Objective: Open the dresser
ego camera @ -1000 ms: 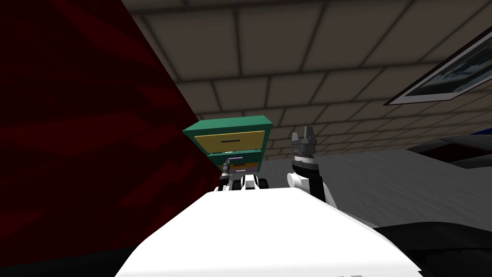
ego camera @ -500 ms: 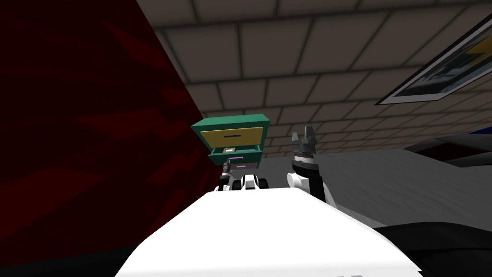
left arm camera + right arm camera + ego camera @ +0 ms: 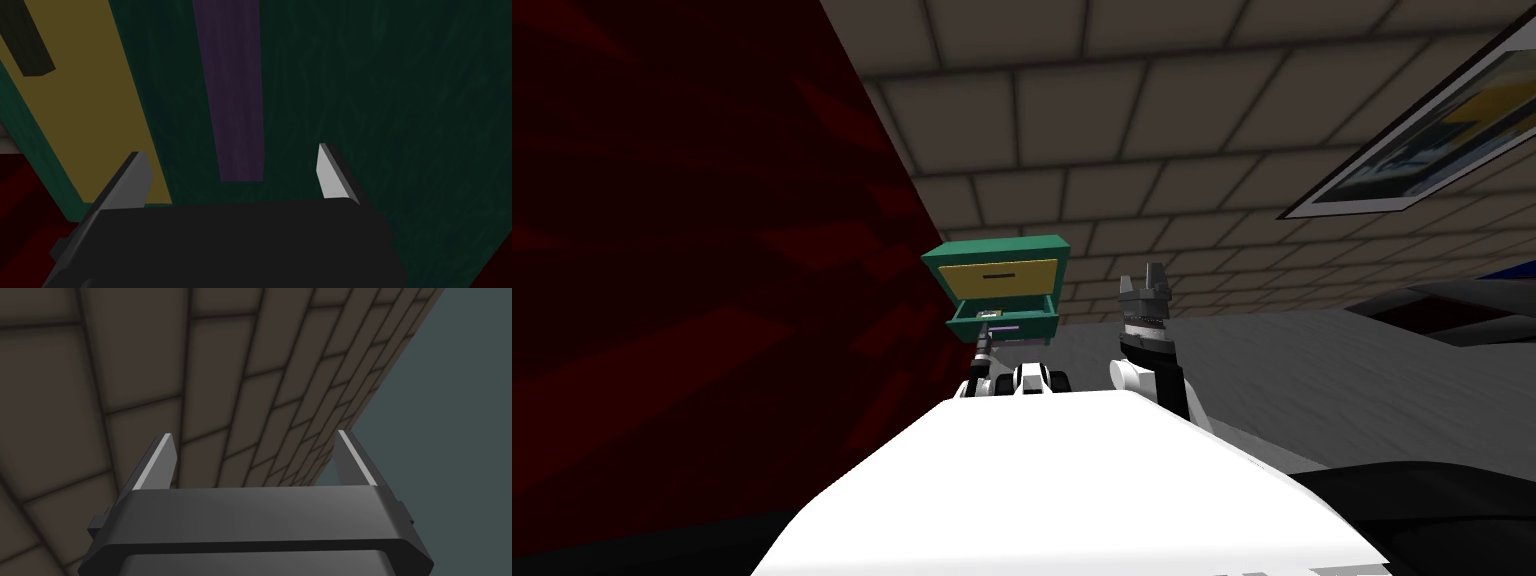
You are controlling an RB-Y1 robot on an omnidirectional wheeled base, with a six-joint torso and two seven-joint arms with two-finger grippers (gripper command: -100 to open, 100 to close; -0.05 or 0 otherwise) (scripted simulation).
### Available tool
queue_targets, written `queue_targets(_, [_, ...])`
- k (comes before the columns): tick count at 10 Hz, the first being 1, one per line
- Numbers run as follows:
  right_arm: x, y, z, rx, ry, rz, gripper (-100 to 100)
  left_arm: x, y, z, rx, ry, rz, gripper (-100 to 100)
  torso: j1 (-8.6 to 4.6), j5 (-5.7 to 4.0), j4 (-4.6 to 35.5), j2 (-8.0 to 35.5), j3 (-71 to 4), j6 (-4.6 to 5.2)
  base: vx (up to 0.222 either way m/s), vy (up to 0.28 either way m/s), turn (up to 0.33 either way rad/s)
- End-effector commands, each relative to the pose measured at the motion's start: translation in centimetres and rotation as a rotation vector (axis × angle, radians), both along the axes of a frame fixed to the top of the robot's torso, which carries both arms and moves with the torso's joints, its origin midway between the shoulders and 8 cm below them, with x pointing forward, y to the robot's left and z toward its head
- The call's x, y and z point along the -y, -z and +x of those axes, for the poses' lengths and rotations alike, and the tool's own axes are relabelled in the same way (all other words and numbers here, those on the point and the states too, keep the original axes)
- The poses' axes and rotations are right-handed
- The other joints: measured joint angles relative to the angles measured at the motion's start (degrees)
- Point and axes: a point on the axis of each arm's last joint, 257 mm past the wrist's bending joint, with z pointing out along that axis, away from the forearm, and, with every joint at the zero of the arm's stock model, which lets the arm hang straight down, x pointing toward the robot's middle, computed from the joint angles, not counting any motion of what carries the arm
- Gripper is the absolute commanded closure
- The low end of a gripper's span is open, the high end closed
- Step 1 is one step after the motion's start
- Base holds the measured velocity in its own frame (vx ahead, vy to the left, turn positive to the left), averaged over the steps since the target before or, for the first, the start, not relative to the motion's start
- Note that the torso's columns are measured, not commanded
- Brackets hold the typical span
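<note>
Left claw (image 3: 231,150) is spread wide and grips nothing. Its two grey blades straddle the end of a flat purple bar handle (image 3: 235,95), with a gap on either side and no contact we can see. Right claw (image 3: 1144,285) is raised at centre-right of the head frame, blades likewise apart and empty.

Largest down. Dark red wall (image 3: 692,250) takes the left of the head frame. Green box dresser (image 3: 999,245) sits mid-frame against it, just above our left arm. Its yellow top drawer front (image 3: 999,277), with a dark slot, looks shut. Below that is a green drawer (image 3: 1032,322) carrying the purple bar, and it looks pulled out a little. A small pale item shows at its left end, too small to name.

Change: the whole head picture has slid over the last second, so we moved and the furniture didn't. The dresser now reads smaller in frame. We judge we backed off while the green drawer came out, so the opening is partly done. With the claw loose around the handle, any further pull needs a fresh grip or a hook.
</note>
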Motion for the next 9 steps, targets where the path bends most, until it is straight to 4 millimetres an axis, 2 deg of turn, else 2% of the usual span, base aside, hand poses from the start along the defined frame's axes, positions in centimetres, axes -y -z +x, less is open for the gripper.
queue_targets(1, [0.0,0.0,0.0,0.0,0.0,0.0,0,0.1,-1.6,2.5,0.003,0.006,0.002,-100,0.01,0.02,0.02,0.19,0.12,0.0,-0.052,-0.004,0.015])
queue_targets(7, [0.0,0.0,0.0,0.0,0.0,0.0,0,0.6,-4.6,6.6,0.003,0.016,0.005,-100,0.01,0.02,0.05,0.28,0.15,-0.01,-0.071,-0.003,0.017])
queue_targets(8, [0.0,0.0,0.0,0.0,0.0,0.0,0,0.7,-3.8,5.7,-0.003,0.013,0.005,-100,-0.06,-0.01,0.16,0.44,0.24,0.02,-0.033,0.0,0.004])
queue_targets(9, [0.0,0.0,0.0,0.0,0.0,0.0,0,0.7,-3.7,5.8,-0.009,0.012,0.005,0,-0.05,-0.01,0.12,0.37,0.23,0.0,-0.005,0.001,0.0])
